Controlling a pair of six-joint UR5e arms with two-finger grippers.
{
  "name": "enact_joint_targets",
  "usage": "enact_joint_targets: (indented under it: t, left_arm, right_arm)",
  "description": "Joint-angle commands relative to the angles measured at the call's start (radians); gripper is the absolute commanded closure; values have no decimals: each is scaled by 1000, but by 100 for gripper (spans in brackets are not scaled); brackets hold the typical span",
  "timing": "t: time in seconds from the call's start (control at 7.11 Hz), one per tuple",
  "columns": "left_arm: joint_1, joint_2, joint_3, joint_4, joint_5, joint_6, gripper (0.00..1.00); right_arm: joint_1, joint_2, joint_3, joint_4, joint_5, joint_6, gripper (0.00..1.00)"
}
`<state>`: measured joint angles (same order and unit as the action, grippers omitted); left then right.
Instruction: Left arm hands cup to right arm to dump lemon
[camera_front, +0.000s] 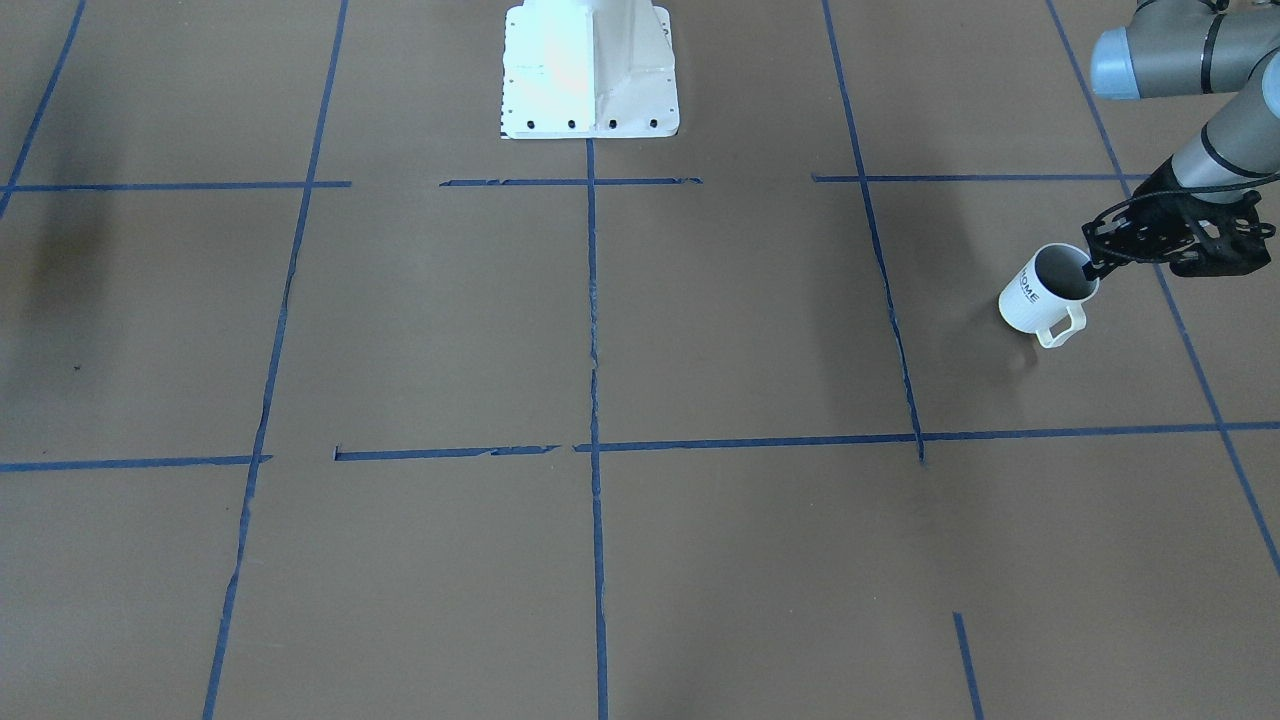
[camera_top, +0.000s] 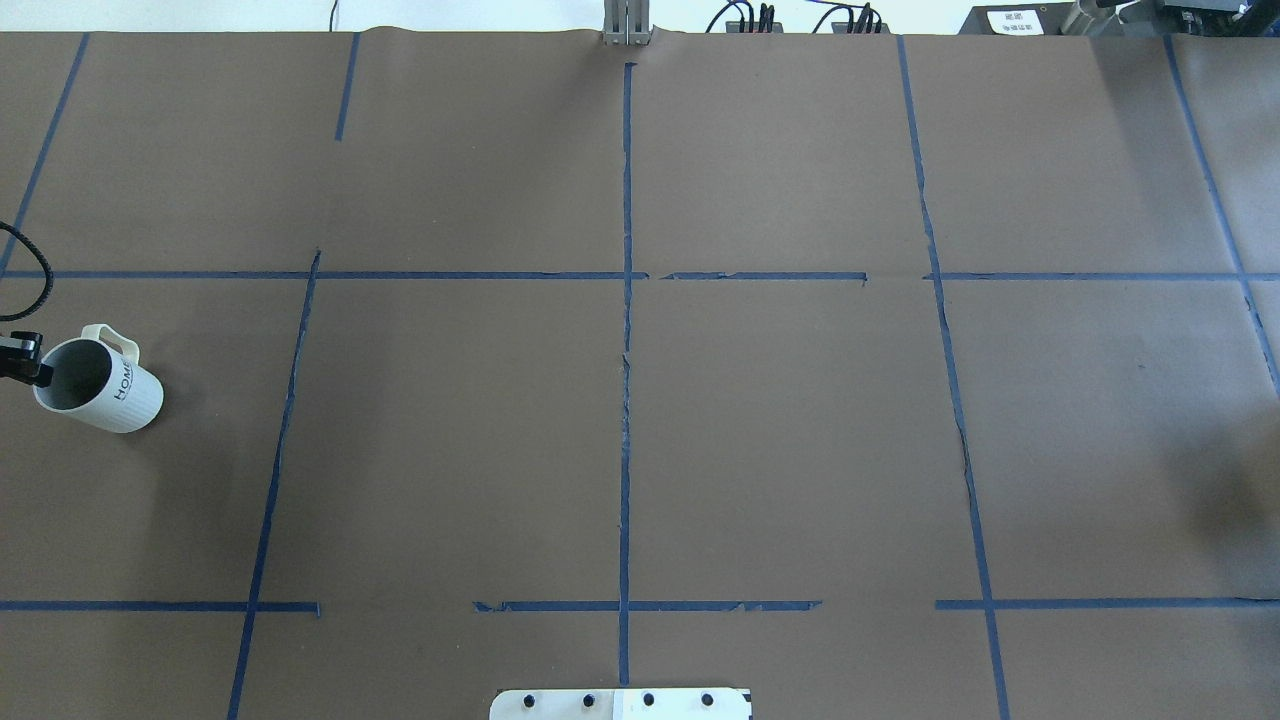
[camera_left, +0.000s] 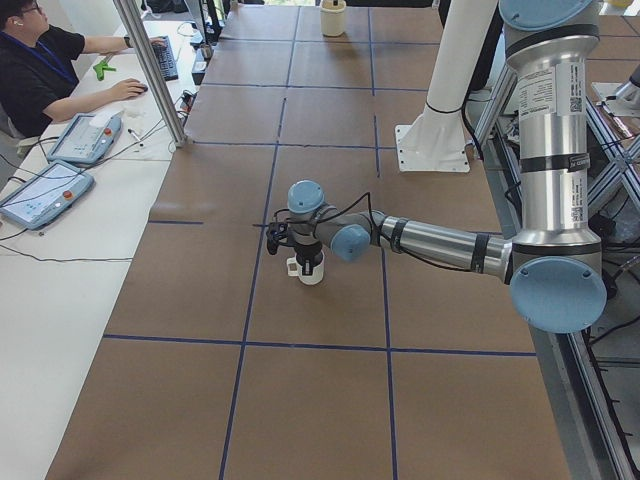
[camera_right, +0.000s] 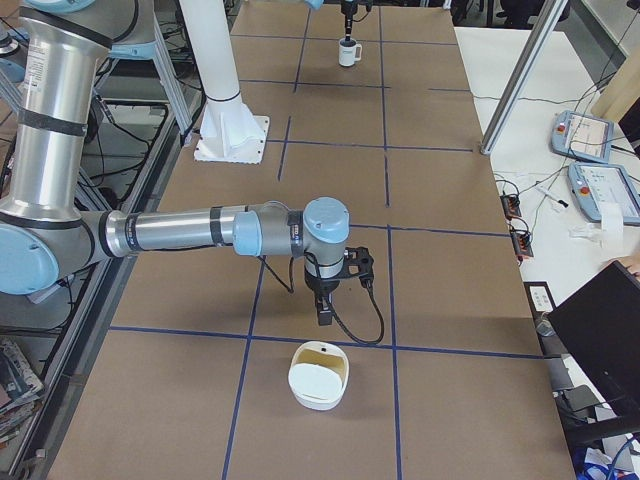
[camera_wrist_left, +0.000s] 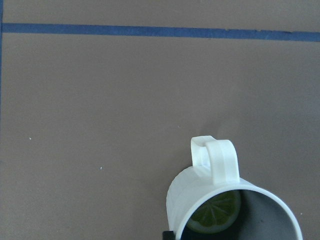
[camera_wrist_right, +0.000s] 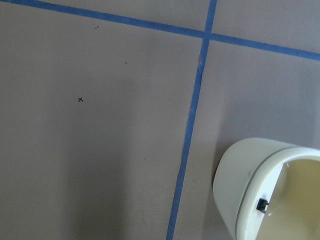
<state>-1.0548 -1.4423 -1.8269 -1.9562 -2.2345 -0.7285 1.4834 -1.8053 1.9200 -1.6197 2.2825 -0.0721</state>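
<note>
Although two arms work over the tabletop (camera_top: 780, 430), each object appears once: one white ribbed cup (camera_front: 1035, 300) lettered "HOME", one lemon slice (camera_wrist_left: 214, 214) and one pale bowl (camera_right: 312, 398). The cup stands at the right edge of the front-facing view and at the left edge of the overhead view, with its loop handle (camera_front: 1062, 328) turned toward the lower frame edge in the former. Only the left wrist view shows the lemon slice, which lies at the bottom of the cup's grey interior. Only the left-side, right-side and right wrist views show the bowl, at lower centre of the right-side view. The left hand (camera_front: 1092, 268) pinches the cup's rim, one finger inside the mouth and the other against the outer wall. Whether the cup rests on the tabletop or is raised cannot be told. The right hand (camera_right: 325, 312) points downward just above the bowl in the frame, apart from it, and its opening cannot be judged. One person (camera_left: 40, 70) sits at upper left of the left-side view.
</note>
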Motion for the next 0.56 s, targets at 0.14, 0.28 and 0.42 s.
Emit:
enact_joint_targets:
  t: [0.14,0.28,0.42]
  left_arm:
    - [-8,-27,-185,239,4,-69,100]
    - [-8,-93,-216,259,1,-221,100]
    - [-8,-163,-219,273,0,-324,100]
  right_arm:
    - [0,1,-7,188,2,0,0]
    - [-6,21,-25,283,2,0,1]
    - [-27,84,-54,346,20,2,1]
